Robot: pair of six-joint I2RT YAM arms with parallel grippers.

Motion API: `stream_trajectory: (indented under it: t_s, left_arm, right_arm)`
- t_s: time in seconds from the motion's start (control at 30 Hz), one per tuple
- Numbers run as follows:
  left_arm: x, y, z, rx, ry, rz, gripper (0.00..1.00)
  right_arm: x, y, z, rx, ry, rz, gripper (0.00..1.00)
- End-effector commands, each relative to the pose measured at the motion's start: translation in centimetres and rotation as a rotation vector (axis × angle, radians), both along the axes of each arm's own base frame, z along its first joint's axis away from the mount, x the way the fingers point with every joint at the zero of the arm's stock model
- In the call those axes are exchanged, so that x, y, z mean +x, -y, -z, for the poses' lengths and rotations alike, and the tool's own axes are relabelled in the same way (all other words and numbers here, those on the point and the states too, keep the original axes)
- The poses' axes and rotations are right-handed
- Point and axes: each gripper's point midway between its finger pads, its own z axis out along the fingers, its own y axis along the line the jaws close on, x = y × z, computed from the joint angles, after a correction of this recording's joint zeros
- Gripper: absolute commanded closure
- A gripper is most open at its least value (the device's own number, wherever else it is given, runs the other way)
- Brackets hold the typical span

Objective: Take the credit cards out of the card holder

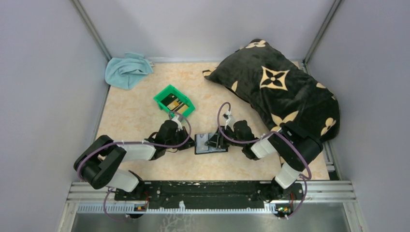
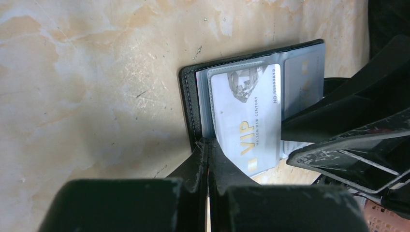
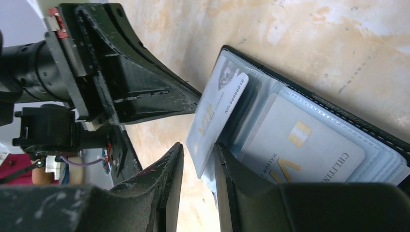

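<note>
Because the pale card [image 3: 217,116], half out of the holder [image 1: 211,143] on the counter [image 1: 140,121], is thin, stiff and slick, pinch its free end. Right fingers [image 3: 169,169] straddle it half-open, seemingly unclamped; left fingers [image 2: 193,169], shut, touch the holder.

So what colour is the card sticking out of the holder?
Pale grey-white card, gold VIP lettering; best in left wrist view.

Blk card holder [image 2: 188,96], white stitching, grey-blue inner sleeves. Pale grey-white credit card [image 2: 246,121], gold "VIP" lettering. Green bin [image 1: 162,98]. Lt blue cloth [image 1: 125,70]. Blk pillow [image 1: 280,92], tan flower pattern. Beige marbled tabletop [image 1: 135,116].
</note>
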Motion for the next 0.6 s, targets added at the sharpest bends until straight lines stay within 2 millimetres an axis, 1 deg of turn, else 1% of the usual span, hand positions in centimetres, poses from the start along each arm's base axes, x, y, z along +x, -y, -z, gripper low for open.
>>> stream_trajectory:
  t_s: [0.0, 0.2, 0.23, 0.27, 0.3, 0.57]
  left_arm:
    - [-1.3, -0.6, 1.7, 0.051, -0.058, 0.02, 1.0]
    - [-1.5, -0.7, 1.5, 0.046, -0.055, 0.023, 1.0]
    - [-1.6, -0.7, 1.4, 0.046, -0.053, 0.023, 1.0]
    - [-1.6, -0.8, 1.5, 0.047, -0.053, 0.022, 1.0]
    - [-1.6, -0.8, 1.5, 0.049, -0.054, 0.02, 1.0]
    - [-1.6, -0.7, 1.4, 0.045, -0.057, 0.026, 1.0]
  right_arm:
    - [0.0, -1.4, -3.9, 0.108, 0.101, -0.048, 0.7]
    - [0.5, -1.6, -3.0, 0.083, 0.087, -0.045, 0.7]
    - [0.6, -1.8, -3.2, 0.089, 0.092, -0.046, 0.7]
    - [0.6, -1.9, -2.4, 0.078, 0.073, -0.047, 0.7]
    - [0.7, -2.0, -2.2, 0.075, 0.067, -0.051, 0.7]
    - [1.3, -2.9, -2.9, 0.085, 0.078, -0.059, 0.7]
